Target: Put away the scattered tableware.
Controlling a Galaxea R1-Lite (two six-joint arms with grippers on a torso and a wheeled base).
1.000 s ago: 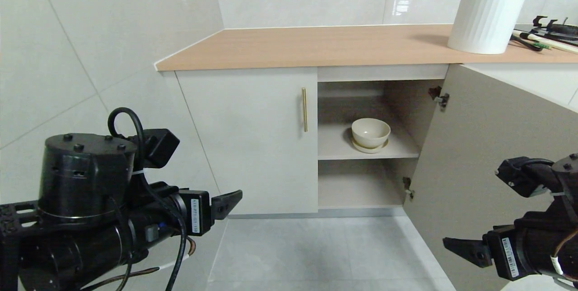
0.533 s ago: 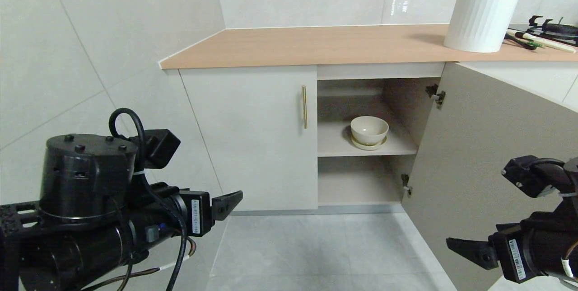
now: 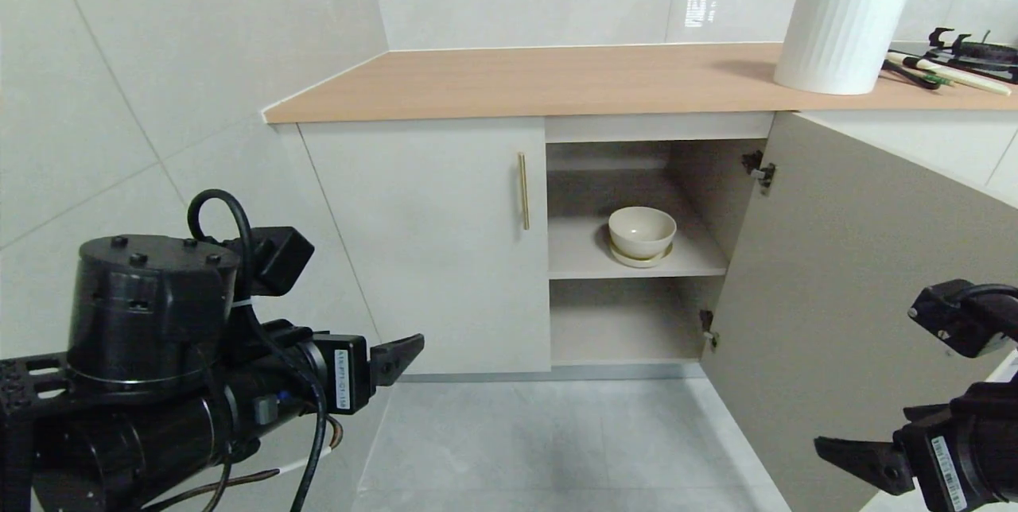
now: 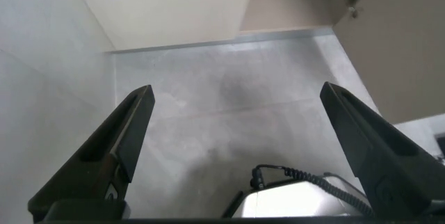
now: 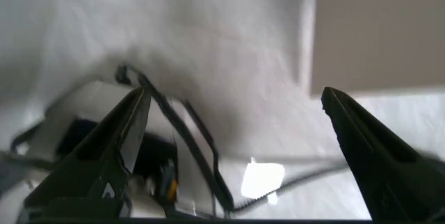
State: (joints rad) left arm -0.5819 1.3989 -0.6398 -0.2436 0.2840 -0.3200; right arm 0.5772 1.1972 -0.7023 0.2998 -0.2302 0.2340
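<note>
A cream bowl (image 3: pixel 641 230) sits on a small plate (image 3: pixel 641 259) on the middle shelf of the open cabinet (image 3: pixel 636 138). My left gripper (image 3: pixel 402 357) hangs low at the left, well short of the cabinet. In its wrist view the left gripper (image 4: pixel 236 92) is open above the grey floor, with nothing between its fingers. My right gripper (image 3: pixel 851 456) is low at the right, in front of the open door (image 3: pixel 835 281). The right wrist view shows the right gripper (image 5: pixel 236 95) open and empty too.
A white ribbed cylinder (image 3: pixel 845 19) stands on the wooden counter (image 3: pixel 541 79), with chopsticks and utensils (image 3: pixel 946 71) at the far right. The left cabinet door (image 3: pixel 429 242) is closed and has a gold handle (image 3: pixel 522 190). A tiled wall runs along the left.
The head view has shifted a little, so the cabinet sits slightly further left. My right gripper has moved to the right. The bowl and plate are unmoved.
</note>
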